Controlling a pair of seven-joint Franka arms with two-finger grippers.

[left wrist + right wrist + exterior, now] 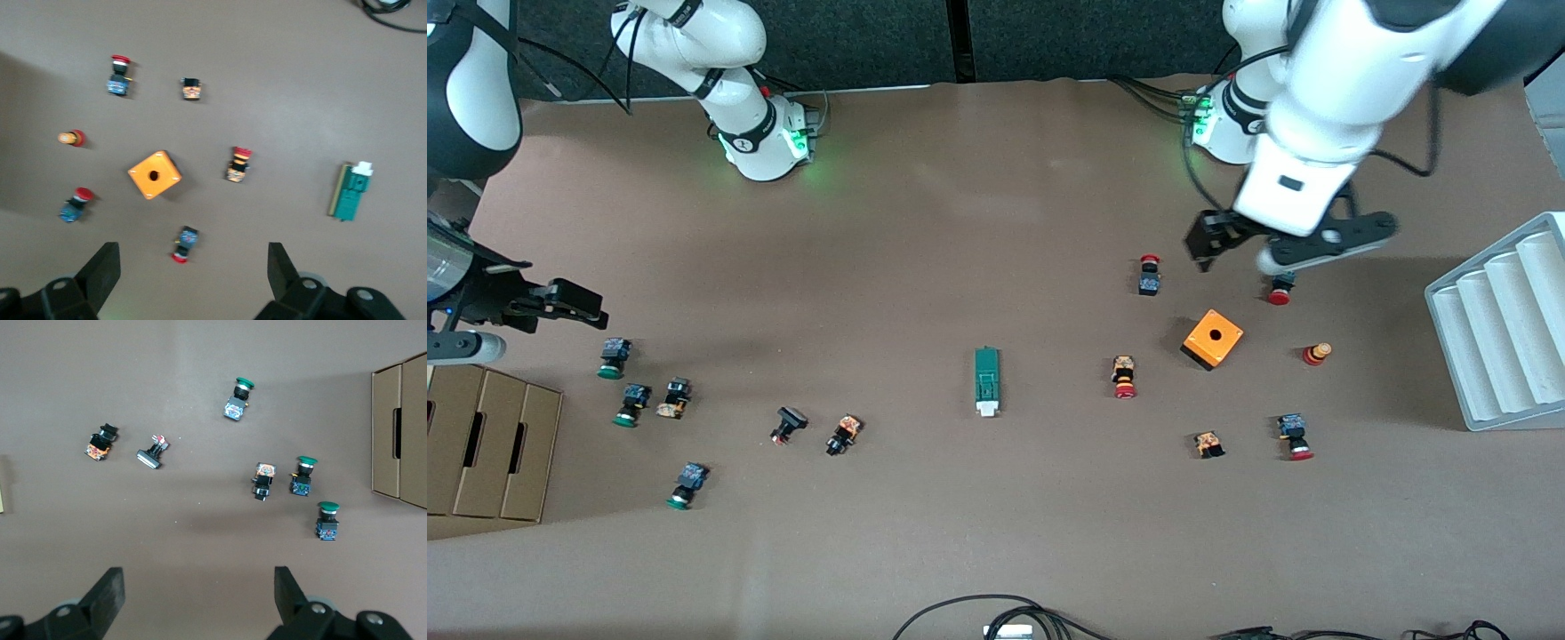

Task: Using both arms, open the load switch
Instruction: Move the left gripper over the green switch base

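Near the middle of the brown bench (pixel 996 551) lies the load switch (pixel 986 380), a narrow green block flat on the surface with its white piece pointing toward the front camera's edge; nothing touches it. Toward the right arm's end, green-capped push buttons (pixel 632 404) and a few dark ones lie scattered, with a cardboard box (pixel 489 453) at that end's edge. Toward the left arm's end sit red-capped buttons (pixel 1124 376) around an orange cube (pixel 1212 338) with a hole in its top, and a white ribbed tray (pixel 1503 329) stands at that end. The right gripper (pixel 574 307) hangs over the bench high above the green buttons, fingers (pixel 107 593) spread wide and empty. The left gripper (pixel 1214 240) hovers over the red buttons, farther toward the arms' bases than the cube, fingers (pixel 103 270) likewise released, gripping nothing.
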